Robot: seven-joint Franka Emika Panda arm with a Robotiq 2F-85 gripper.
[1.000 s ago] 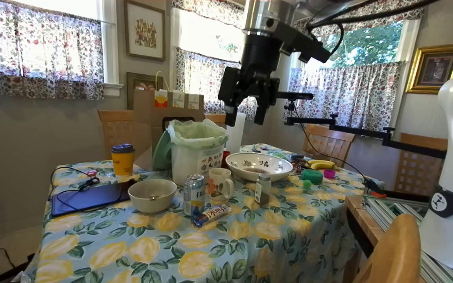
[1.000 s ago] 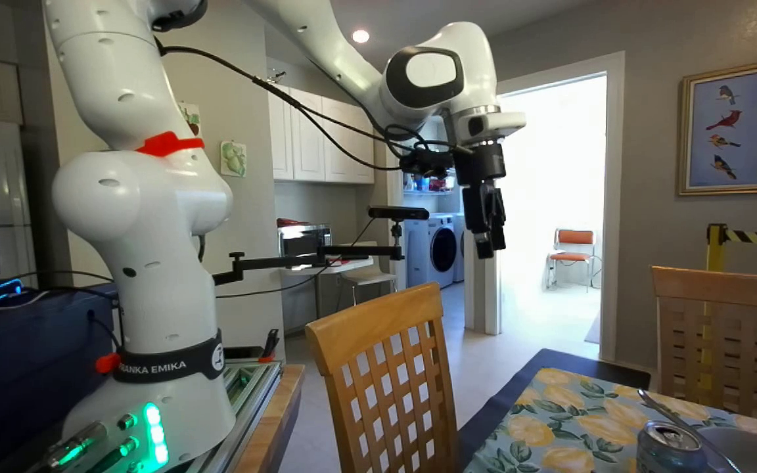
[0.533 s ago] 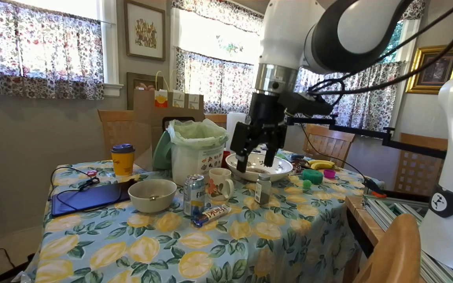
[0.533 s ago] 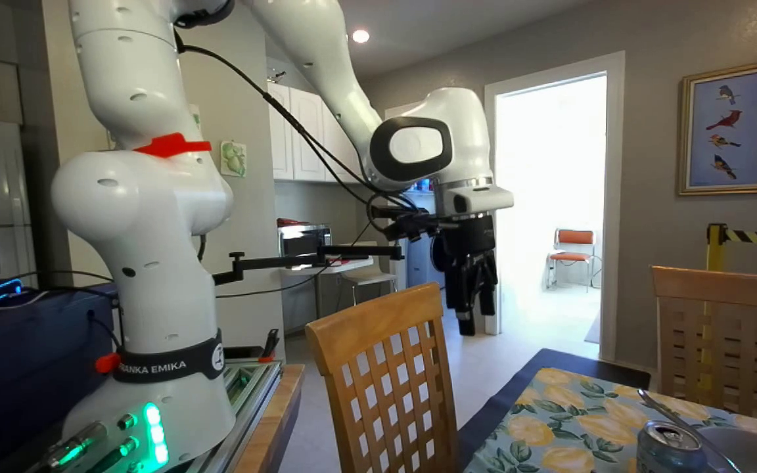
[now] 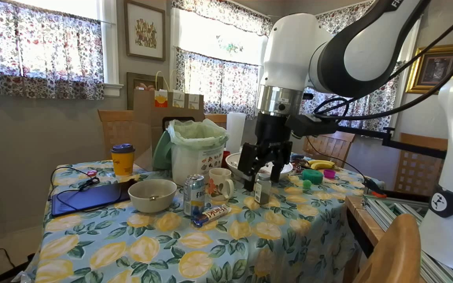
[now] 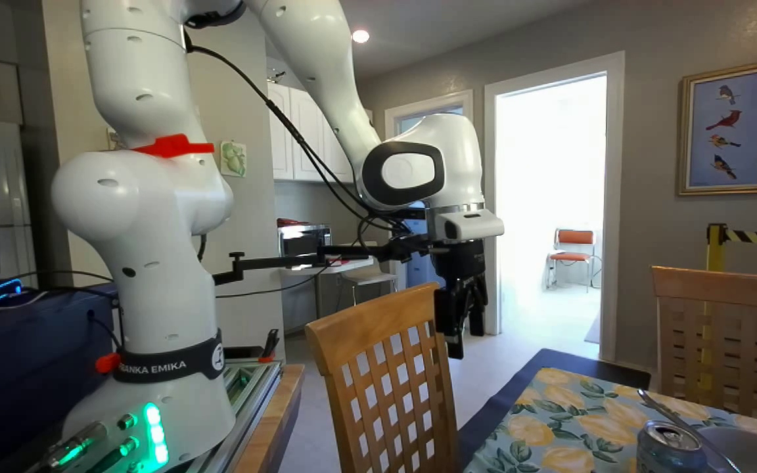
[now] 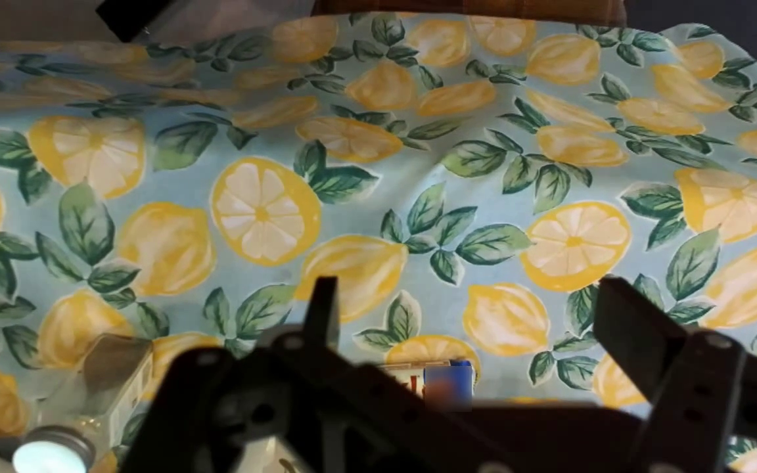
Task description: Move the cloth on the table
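Gripper [image 7: 468, 287] spread wide, I hung above the lemon-print cloth [image 7: 388, 203], where a capped, clear jar [image 5: 264, 192] stood upright nearby.

The gripper [image 7: 467, 289] hangs over the lemon-print tablecloth [image 7: 418, 184], fingers well apart. I see a capped jar [image 7: 96, 391] near it and a partly hidden blue-and-white wrapper [image 7: 432, 376].

In an exterior view we count one white bin [image 5: 195, 155] on one lemon-print cloth [image 5: 144, 239]. In front of the bin we have one can [image 5: 194, 195], one mug [image 5: 218, 185], one packet [image 5: 212, 215]. We tally two bowls [image 5: 144, 202], the cream one at the bin's front left, the patterned one to its right. Left of the bin we see one yellow cup [image 5: 122, 162]; behind, one paper bag [image 5: 148, 122]; right, one jar [image 5: 263, 192], one end effector [image 5: 262, 182].
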